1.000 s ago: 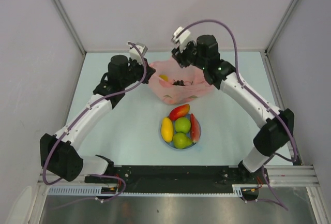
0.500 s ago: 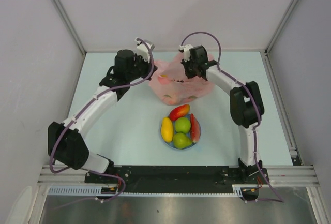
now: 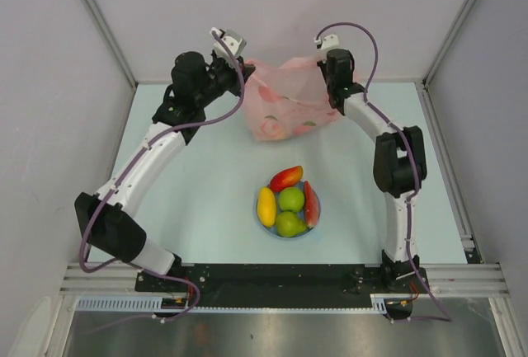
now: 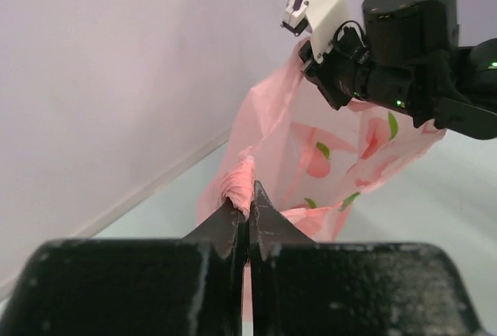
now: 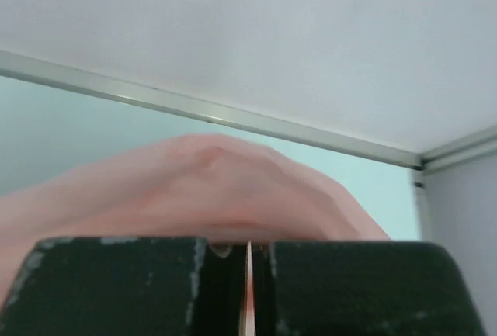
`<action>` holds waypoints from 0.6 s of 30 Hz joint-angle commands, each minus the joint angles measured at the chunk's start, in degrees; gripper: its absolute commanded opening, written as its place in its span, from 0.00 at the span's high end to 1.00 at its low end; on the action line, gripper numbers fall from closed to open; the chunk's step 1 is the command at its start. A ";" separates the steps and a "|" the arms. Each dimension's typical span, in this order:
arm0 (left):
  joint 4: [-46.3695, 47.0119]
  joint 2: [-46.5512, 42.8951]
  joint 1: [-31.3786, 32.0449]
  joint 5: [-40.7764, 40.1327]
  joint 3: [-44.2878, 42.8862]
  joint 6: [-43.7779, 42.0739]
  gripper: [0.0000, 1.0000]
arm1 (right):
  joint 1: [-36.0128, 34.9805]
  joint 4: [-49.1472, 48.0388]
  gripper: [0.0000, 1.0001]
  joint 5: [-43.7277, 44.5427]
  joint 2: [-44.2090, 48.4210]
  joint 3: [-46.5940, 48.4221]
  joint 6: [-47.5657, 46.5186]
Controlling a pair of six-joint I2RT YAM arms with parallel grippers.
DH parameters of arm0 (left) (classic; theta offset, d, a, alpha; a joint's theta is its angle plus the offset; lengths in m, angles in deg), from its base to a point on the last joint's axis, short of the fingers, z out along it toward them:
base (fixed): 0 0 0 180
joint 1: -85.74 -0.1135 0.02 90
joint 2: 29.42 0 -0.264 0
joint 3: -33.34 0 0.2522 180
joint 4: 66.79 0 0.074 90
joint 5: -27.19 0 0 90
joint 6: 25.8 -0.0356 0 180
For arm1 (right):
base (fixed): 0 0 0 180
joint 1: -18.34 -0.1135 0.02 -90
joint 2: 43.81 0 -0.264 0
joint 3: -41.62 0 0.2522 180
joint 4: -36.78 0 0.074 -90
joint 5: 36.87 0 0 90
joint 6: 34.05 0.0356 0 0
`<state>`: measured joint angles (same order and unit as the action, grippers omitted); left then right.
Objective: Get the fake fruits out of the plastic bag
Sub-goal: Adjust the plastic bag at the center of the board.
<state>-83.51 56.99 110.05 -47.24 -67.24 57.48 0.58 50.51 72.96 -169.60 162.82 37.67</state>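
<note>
The crinkly pink plastic bag (image 3: 285, 105) has risen (left tool (image 4: 249, 204), right tool (image 5: 248, 252) pinching).

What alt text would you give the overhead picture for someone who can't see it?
The left gripper and right gripper hold a pink plastic bag up between them. In front, a blue plate carries fake fruits.

Plastic bag (image 3: 280, 110) far centre of desk (image 3: 190, 200), strung between left fingers (image 4: 221, 231) at its left edge and right fingers (image 5: 221, 282) at its right. Plate (image 3: 262, 227) before it, mid-desk; fake fruits (image 3: 289, 200) on plate.
</note>
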 commanded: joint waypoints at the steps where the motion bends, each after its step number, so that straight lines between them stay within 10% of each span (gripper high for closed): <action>1: 4.64 -6.68 1.26 6.04 4.37 -1.63 1.00 | -2.63 -10.59 1.00 5.29 14.16 -12.12 -7.11; 7: -0.29 -15.56 1.87 10.18 22.38 -1.45 1.00 | -4.48 -4.56 1.00 0.85 27.07 -33.67 -4.76; 18: -2.31 -20.93 2.49 6.93 29.87 2.50 1.00 | -12.55 8.75 0.97 -18.25 30.09 -35.46 1.06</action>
<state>-87.71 37.49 112.26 -39.28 -37.50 57.48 -7.13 58.77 60.87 -141.72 126.71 36.75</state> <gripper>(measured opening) 0.009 0.030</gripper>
